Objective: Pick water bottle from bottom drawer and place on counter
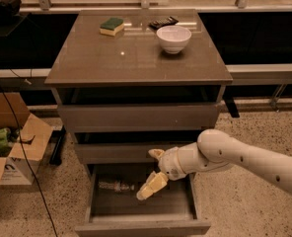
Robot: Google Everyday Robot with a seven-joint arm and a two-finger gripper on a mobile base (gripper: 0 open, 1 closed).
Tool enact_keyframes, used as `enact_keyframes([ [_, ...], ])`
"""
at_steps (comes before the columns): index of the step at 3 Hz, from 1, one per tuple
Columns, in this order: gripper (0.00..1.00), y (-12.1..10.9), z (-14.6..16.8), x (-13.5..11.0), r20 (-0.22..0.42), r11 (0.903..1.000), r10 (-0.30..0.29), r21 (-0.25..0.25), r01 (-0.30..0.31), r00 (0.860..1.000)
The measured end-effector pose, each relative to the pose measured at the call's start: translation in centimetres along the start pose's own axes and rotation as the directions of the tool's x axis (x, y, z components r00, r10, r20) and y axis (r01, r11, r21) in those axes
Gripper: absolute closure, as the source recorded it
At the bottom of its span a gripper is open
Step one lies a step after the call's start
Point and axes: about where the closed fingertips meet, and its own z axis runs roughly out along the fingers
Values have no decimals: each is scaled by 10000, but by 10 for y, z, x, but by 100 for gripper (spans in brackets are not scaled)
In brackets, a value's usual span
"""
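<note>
Your gripper (147, 175) hangs over the open bottom drawer (141, 227), its 2 fingers spread apart and holding nothing. The water bottle (115, 185) lies on its side inside the drawer, just left of the lower finger.

The water bottle (115, 185) lies at the back left of the pulled-out bottom drawer (141, 228), with the gripper (151, 177) just to its right, over the drawer's middle. On the counter (131, 60), a sponge (111, 26) sits back left and a bowl (173, 37) back right. A cardboard box (13, 154) stands left of the cabinet (136, 117).
</note>
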Motion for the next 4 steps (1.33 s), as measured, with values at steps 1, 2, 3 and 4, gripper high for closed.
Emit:
enact_keyframes([
  [1, 0, -5, 57, 41, -231, 9902, 1274, -543, -1285, 9916],
  [2, 0, -9, 89, 64, -147, 9820, 1710, -792, -1716, 9852],
  [3, 0, -19, 127, 98, 60, 9749, 2060, -877, -2047, 9785],
  [4, 0, -32, 164, 135, -16, 9645, 2432, -1056, -2420, 9700],
])
